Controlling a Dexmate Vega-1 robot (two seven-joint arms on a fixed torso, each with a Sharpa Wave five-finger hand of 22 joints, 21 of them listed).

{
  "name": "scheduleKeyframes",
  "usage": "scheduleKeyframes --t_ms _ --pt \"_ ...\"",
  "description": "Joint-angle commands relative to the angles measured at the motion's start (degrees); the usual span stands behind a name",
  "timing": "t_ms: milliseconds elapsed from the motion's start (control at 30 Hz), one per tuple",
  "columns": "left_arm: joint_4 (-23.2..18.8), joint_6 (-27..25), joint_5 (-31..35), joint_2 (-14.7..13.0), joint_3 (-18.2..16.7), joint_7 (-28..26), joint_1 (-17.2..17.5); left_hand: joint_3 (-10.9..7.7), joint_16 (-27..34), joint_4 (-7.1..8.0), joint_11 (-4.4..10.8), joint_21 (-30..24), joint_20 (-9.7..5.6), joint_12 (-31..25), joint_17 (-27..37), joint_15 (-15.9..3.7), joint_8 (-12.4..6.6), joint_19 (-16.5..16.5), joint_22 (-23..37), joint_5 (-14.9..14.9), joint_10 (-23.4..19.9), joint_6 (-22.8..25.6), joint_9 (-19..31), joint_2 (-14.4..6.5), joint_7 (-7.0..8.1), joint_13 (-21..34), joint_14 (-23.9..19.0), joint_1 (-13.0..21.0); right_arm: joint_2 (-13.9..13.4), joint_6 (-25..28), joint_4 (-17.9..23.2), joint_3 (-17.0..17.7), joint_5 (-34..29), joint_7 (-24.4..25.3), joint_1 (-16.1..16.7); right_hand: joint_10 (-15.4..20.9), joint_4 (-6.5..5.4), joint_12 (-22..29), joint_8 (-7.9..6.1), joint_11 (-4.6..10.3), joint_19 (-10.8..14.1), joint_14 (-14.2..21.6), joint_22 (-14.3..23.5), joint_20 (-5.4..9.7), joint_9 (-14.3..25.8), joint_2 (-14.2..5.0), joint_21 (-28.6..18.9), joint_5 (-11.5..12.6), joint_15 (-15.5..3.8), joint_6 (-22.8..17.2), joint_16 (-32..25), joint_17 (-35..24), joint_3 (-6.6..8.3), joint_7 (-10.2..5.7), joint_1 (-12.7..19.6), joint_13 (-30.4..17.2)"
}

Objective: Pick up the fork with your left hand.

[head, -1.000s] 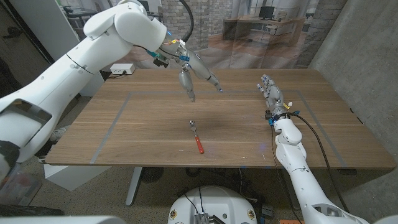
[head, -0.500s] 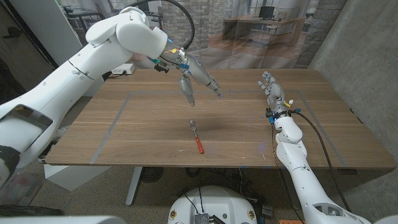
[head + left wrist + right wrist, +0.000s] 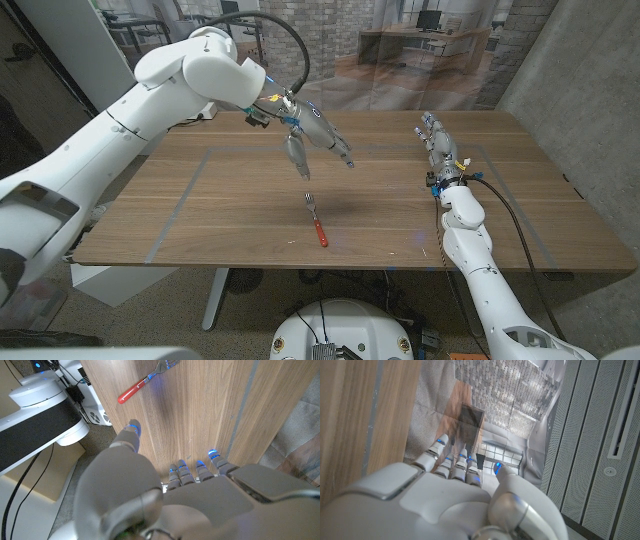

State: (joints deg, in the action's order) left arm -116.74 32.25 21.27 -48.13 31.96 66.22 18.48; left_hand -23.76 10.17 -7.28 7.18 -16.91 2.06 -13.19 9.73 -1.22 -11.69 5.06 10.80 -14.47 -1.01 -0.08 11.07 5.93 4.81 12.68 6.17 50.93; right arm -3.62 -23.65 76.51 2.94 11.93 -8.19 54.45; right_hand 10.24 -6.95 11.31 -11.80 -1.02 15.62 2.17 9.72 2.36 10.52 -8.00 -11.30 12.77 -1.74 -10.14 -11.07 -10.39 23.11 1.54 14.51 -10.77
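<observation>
Left robot hand above and beyond the fork, pre-grasp; nothing held.

Fork (image 3: 316, 220) lies flat on the tabletop (image 3: 520, 200) near its near edge, about mid-width, tines toward the far side, red handle toward the near edge. Left robot hand (image 3: 310, 135) hangs over the wood just beyond the tines, fingers spread and pointing down, empty; presumably posed so thumb and fingers can straddle the fork. Right robot hand (image 3: 437, 150) stands at the right, well apart from the fork, fingers straight and close together, holding nothing — likely parked out of the way.
</observation>
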Motion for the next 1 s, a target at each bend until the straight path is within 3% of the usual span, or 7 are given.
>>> scheduleKeyframes --t_ms 33,1000 --pt "-1.2 2.6 2.9 -1.7 -2.7 -2.7 4.0 0.33 0.4 0.10 0.25 0.4 0.42 -0.4 0.2 -0.38 -0.43 0.3 0.3 -0.3 -0.5 0.7 0.1 -0.4 0.31 0.1 0.3 0.6 -0.1 -0.1 0.4 -1.2 -0.7 1.3 0.1 0.3 0.26 0.0 0.21 0.21 0.3 0.5 0.1 1.03 0.2 -0.07 -0.1 0.3 -0.56 -0.5 0.1 -0.1 0.25 0.17 -0.4 -0.3" --pt "0.3 10.8 10.4 -2.1 -5.7 -8.4 9.7 1.81 0.4 0.25 0.81 0.8 1.36 -0.7 0.3 -0.59 -0.50 0.0 0.5 -0.2 -1.1 1.5 0.2 -1.4 0.74 0.3 0.5 1.3 -0.3 -0.6 0.0 -3.2 -1.7 3.6 -0.2 0.8 0.37 0.1 0.18 0.04 0.4 0.6 0.1 1.03 0.2 -0.03 0.0 0.3 -0.53 -0.9 0.1 -0.1 0.37 0.14 -0.6 -0.3"
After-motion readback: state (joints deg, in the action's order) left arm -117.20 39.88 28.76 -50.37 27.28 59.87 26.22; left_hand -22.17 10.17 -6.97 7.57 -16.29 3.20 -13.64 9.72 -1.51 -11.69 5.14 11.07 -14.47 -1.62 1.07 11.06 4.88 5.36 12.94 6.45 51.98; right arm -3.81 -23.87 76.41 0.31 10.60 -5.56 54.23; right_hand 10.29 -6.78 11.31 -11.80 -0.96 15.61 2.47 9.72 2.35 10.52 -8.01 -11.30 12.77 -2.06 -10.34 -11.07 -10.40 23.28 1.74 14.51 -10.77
